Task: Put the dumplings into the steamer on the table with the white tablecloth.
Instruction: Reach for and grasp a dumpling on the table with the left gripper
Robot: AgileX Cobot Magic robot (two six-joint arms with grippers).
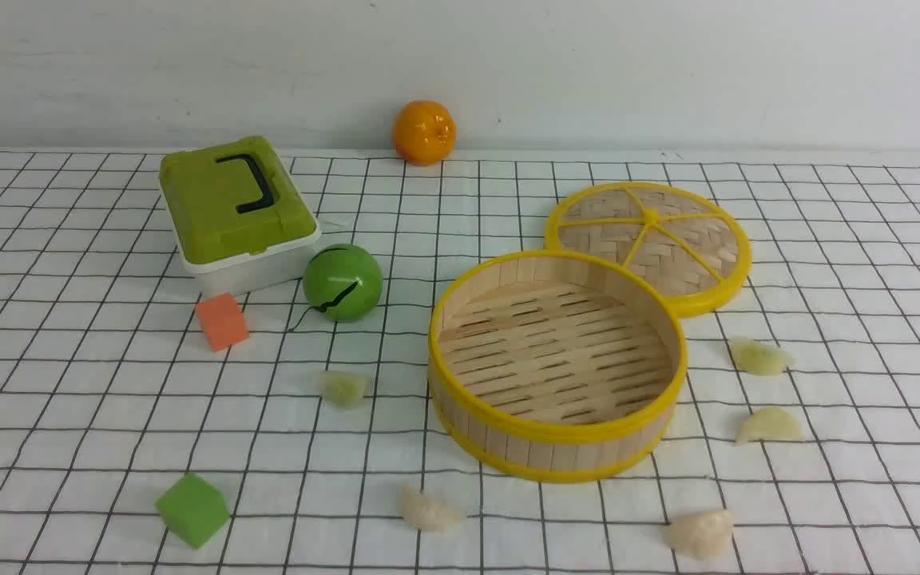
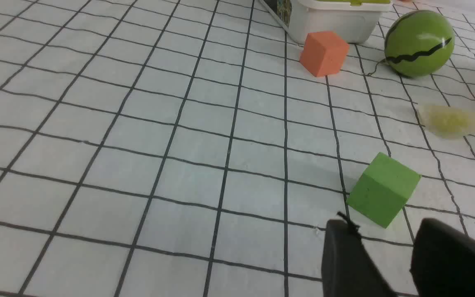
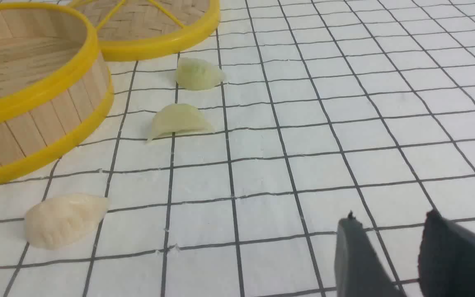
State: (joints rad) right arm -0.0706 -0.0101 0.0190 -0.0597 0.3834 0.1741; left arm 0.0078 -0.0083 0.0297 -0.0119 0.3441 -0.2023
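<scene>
The bamboo steamer (image 1: 557, 447) stands empty on the white grid tablecloth (image 1: 93, 383), right of centre; its wall also shows in the right wrist view (image 3: 23, 136). Several pale dumplings lie around it: one to its left (image 1: 343, 388), one in front (image 1: 428, 509), one at the front right (image 1: 699, 533), two to the right (image 1: 759, 356) (image 1: 769, 426). Neither gripper shows in the front view. My left gripper (image 2: 386, 225) is open and empty just short of the green cube; a dumpling (image 2: 450, 120) lies beyond. My right gripper (image 3: 390, 218) is open and empty, with three dumplings (image 3: 62, 220) (image 3: 178, 120) (image 3: 198, 74) ahead.
The woven lid (image 1: 652, 239) lies behind the steamer, touching it. A green-lidded white box (image 1: 235, 212), a green watermelon ball (image 1: 343, 282), an orange cube (image 1: 222, 321) and a green cube (image 1: 192, 509) sit on the left. An orange (image 1: 424, 132) rests by the back wall.
</scene>
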